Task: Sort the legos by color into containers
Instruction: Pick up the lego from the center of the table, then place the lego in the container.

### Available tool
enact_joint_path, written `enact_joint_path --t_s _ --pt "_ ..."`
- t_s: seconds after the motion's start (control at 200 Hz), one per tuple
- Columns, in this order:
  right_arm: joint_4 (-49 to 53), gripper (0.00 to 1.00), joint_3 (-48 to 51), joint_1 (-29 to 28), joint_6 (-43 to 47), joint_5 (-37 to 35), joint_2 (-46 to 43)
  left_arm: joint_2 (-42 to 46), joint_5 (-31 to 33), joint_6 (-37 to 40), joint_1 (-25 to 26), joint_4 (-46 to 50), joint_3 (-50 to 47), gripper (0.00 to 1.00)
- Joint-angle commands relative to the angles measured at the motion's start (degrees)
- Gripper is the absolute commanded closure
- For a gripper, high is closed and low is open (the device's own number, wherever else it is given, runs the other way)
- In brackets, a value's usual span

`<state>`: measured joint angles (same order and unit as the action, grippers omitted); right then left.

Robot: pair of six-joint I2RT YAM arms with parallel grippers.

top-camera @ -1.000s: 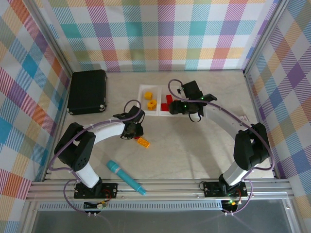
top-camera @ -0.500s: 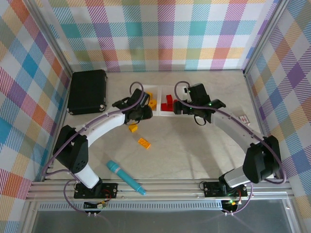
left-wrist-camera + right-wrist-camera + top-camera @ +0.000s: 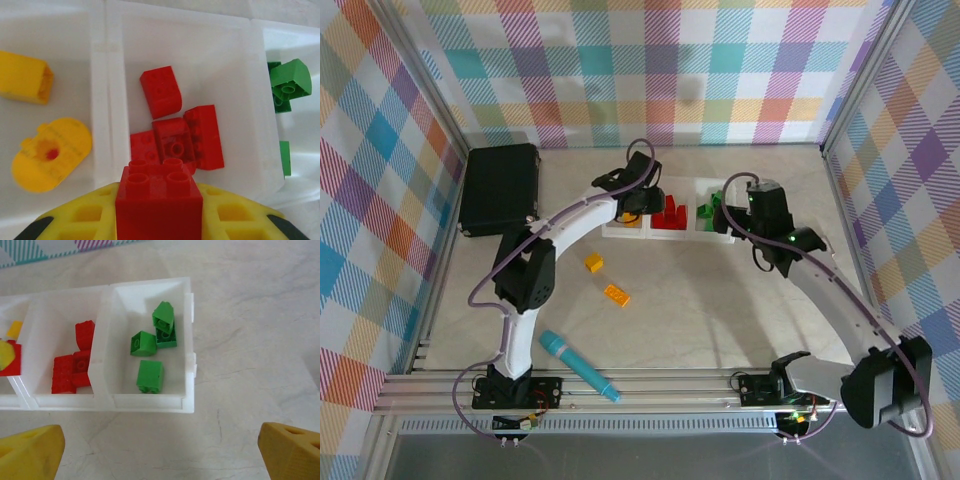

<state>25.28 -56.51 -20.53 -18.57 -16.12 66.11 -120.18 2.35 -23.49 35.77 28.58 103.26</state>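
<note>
While two yellow bricks (image 3: 615,294) sit loose up front, the right gripper (image 3: 160,447) has just sprung wide open, empty, by the tray's (image 3: 150,404) green end, and the left gripper (image 3: 638,202) now clamps a red brick (image 3: 159,197) over the red pile (image 3: 175,140), so drop's next, I reckon.

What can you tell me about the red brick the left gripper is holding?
The red brick is a glossy plastic two-by-two block with four round studs on one face and clean, square edges. It is clamped between the yellow fingers of the left gripper. It hangs over the clear tray's middle compartment, where other red bricks lie.
</note>
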Motion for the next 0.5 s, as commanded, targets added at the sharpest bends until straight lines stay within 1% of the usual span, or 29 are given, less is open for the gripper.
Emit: enact_joint_path --t_s 0.0,0.125,0.255,0.36,0.42,0.495 --pt "-1.9 0.01 2.3 0.0 1.6 -0.3 -4.0 -1.8 -1.4 2.9 1.8 0.9 4.7 0.77" --pt "-3.4 0.01 4.6 0.0 2.9 0.2 -7.3 -4.7 -0.8 3.6 2.7 0.7 7.2 0.76" --pt "-3.4 0.01 5.0 0.1 3.5 0.7 -7.6 -7.1 1.2 4.0 3.3 0.0 8.8 0.73" --pt "-2.9 0.01 4.6 0.1 3.4 1.5 -6.7 -8.6 2.2 4.2 3.4 -0.4 9.8 0.66" --pt "-2.5 0.01 4.3 0.1 3.3 1.5 -6.1 -9.1 3.4 4.1 3.4 -1.0 10.0 0.55" --pt "-2.2 0.01 4.3 0.1 3.3 1.5 -5.8 -9.2 3.9 4.0 3.4 -2.6 10.1 0.47"
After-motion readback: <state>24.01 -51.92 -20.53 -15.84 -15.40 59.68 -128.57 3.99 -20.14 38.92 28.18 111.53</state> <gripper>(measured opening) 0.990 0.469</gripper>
